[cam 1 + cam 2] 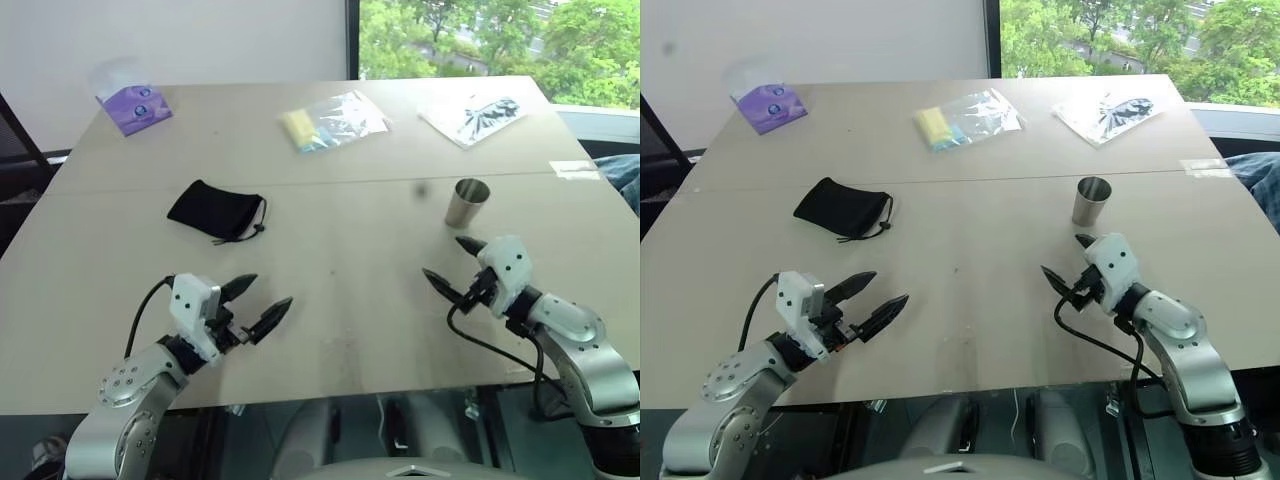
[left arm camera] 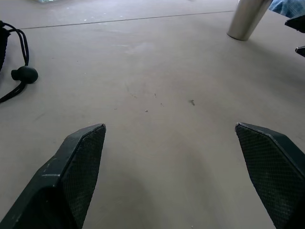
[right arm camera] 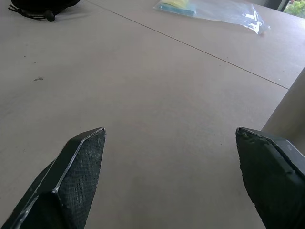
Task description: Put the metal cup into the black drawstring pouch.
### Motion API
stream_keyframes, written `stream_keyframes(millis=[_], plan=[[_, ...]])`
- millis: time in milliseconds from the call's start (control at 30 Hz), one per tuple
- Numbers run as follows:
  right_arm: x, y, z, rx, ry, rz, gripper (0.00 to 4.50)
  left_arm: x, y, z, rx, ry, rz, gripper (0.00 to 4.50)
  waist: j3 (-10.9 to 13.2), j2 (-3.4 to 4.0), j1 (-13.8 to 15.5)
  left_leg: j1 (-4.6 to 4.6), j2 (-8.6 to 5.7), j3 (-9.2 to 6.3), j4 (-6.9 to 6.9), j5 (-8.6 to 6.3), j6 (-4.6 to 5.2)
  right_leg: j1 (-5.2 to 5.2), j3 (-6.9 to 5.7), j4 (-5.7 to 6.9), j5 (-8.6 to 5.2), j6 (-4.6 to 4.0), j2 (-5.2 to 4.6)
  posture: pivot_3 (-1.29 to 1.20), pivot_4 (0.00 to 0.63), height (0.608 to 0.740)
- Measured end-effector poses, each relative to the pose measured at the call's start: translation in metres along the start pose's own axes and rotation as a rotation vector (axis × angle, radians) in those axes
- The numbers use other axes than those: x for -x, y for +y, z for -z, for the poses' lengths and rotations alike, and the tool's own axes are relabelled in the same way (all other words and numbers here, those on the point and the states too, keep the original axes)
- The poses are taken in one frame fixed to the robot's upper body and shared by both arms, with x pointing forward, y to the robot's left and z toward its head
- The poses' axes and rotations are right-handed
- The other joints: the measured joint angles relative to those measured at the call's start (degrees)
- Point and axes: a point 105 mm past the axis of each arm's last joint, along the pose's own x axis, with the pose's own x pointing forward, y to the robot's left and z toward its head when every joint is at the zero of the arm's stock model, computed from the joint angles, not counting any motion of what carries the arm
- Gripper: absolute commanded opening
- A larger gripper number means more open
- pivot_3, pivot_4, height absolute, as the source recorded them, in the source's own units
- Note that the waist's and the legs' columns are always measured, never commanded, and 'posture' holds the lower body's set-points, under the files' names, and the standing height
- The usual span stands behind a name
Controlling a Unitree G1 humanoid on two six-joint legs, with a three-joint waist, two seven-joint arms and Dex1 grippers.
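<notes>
1. Metal cup [image 1: 466, 203] stands upright on the table [image 1: 340, 300], right side, mouth up, nothing gripping it. Not in the pouch.
2. Black drawstring pouch [image 1: 214, 210] lies flat on the left side of the table, well apart from the cup. Cord and toggle trail from its right end; whether the mouth is open I cannot tell.
3. Right hand [image 1: 453, 262] released, fingers spread, empty. It hovers just beside the cup on the near side, not touching.
4. Left hand [image 1: 262, 303] released as well, fingers wide, empty, over bare table nearer than the pouch.
5. Far edge of the table: a purple packet [image 1: 133, 107], a clear bag with yellow contents [image 1: 330, 122], another clear bag with dark contents [image 1: 474, 115]. None are part of the job.
6. Progress, as judged: nothing done yet. Left to do: grasp the cup, open or hold the pouch mouth, bring them together, insert the cup.
</notes>
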Motion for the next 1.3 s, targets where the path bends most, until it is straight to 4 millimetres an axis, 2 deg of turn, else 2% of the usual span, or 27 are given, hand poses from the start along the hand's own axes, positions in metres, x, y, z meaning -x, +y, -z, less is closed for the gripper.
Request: stream_keyframes(millis=[100,167,233,433,567,667,867,1033,1300], plan=[[0.002,0.001,-0.001,0.003,-0.009,-0.016,4.42,-0.006,0.004,-0.004,0.005,-0.014,-0.032,4.50,0.0,0.03,0.1,0.00,0.00,0.00,0.00,0.00,0.00,0.01,-0.01,-0.01,0.01,0.01,0.00,0.00,0.150,0.740],[0.002,0.006,-0.017,0.053,-0.086,-0.088,4.42,-0.031,0.020,-0.038,-0.012,-0.122,-0.145,4.50,0.0,0.00,1.3,-0.07,-0.01,-0.22,0.19,0.01,0.00,0.08,-0.23,0.01,0.03,0.03,0.06,0.00,0.150,0.740],[0.003,0.009,-0.029,0.095,-0.145,-0.127,4.42,-0.039,0.028,-0.055,-0.037,-0.147,-0.218,4.50,0.0,-0.03,1.2,0.03,0.00,-0.18,0.19,0.00,-0.01,0.19,-0.17,0.00,0.05,0.00,0.07,0.00,0.150,0.740],[0.009,0.016,-0.041,0.095,-0.182,-0.235,4.42,-0.053,0.060,-0.063,-0.115,0.008,-0.582,4.50,0.0,-0.05,1.0,-0.04,-0.02,-0.20,0.19,-0.01,-0.02,0.14,-0.18,0.01,0.05,0.01,0.06,0.00,0.150,0.740],[0.014,0.027,-0.067,0.111,-0.242,-0.348,4.42,-0.060,0.074,-0.077,-0.233,0.183,-0.744,4.50,0.0,-0.07,1.3,-0.06,-0.04,-0.25,0.18,0.00,-0.03,0.12,-0.22,0.03,0.05,0.01,0.08,0.00,0.150,0.740],[0.014,0.029,-0.072,0.127,-0.238,-0.371,4.42,-0.063,0.080,-0.081,-0.315,0.285,-0.818,4.50,0.0,-0.07,1.3,-0.07,-0.06,-0.23,0.18,0.12,-0.24,0.12,-0.19,0.00,0.05,0.01,0.06,0.00,0.150,0.740],[0.013,0.028,-0.072,0.115,-0.229,-0.365,4.42,-0.083,0.081,-0.068,-0.406,0.458,-0.849,4.50,0.0,-0.08,1.4,-0.10,-0.06,-0.26,0.16,0.14,-0.27,0.08,-0.21,0.01,0.05,0.01,0.04,0.00,0.150,0.740],[0.013,0.027,-0.071,0.118,-0.217,-0.363,4.42,-0.093,0.082,-0.064,-0.483,0.524,-0.871,4.50,0.0,-0.09,1.3,-0.19,-0.07,-0.23,0.16,0.14,-0.28,-0.03,-0.19,0.02,0.05,0.01,0.02,0.00,0.150,0.740],[0.016,0.030,-0.068,0.118,-0.206,-0.354,4.42,-0.099,0.089,-0.077,-0.599,0.552,-0.944,4.50,0.0,-0.09,1.4,-0.21,-0.08,-0.23,0.16,0.14,-0.28,-0.04,-0.19,0.02,0.05,0.01,0.00,0.00,0.150,0.740]])
